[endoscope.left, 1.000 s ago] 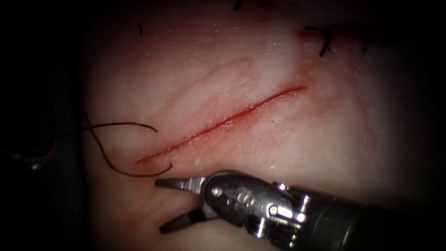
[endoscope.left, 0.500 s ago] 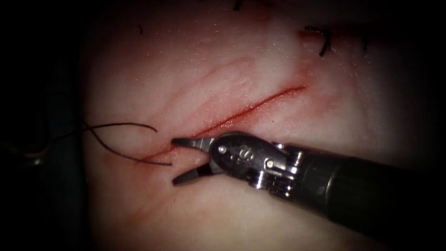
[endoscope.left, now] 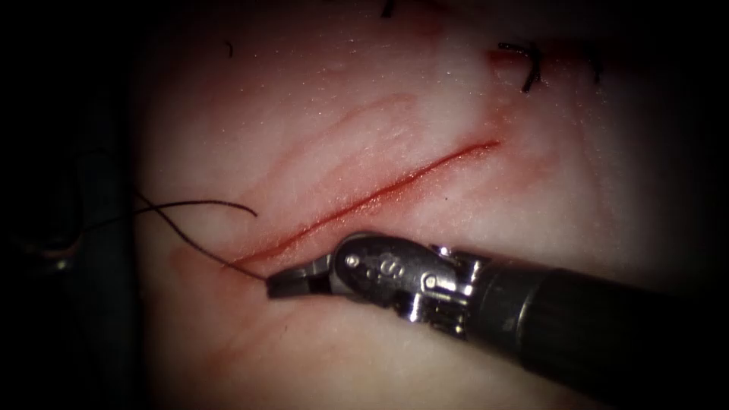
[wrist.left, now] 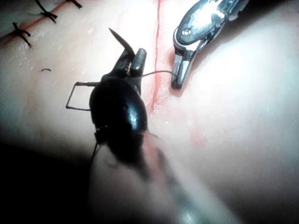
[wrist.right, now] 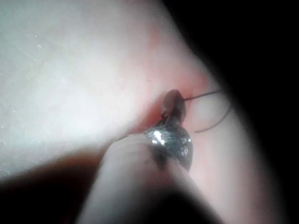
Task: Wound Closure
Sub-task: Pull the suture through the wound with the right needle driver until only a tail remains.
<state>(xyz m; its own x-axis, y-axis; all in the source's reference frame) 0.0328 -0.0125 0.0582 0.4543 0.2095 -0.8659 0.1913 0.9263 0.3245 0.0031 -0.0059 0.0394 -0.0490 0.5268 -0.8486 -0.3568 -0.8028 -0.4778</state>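
The cut (endoscope.left: 395, 186) runs diagonally across the tissue (endoscope.left: 342, 99). My right tool (endoscope.left: 285, 285) lies at the cut's lower left end, on its right side, jaws shut on the black thread (endoscope.left: 205, 202), which trails off left. The right wrist view shows the same shut jaws (wrist.right: 175, 103) pinching the thread (wrist.right: 205, 95). In the left wrist view my left tool (wrist.left: 132, 58) is shut on the dark curved needle (wrist.left: 119, 39), whose point sticks out past the jaws, free of the tissue. A short stretch of thread (wrist.left: 159, 72) spans from it to the right tool (wrist.left: 177, 77).
Finished black stitches (endoscope.left: 528, 72) sit on an older closed line at the upper right, and they also appear in the left wrist view (wrist.left: 21, 32). Red fluid stains the tissue around the cut's lower left end (endoscope.left: 250, 258).
My right tool moved up and left to the cut's lower end and shut its open jaws on the thread. The loose loop there has been drawn straighter.
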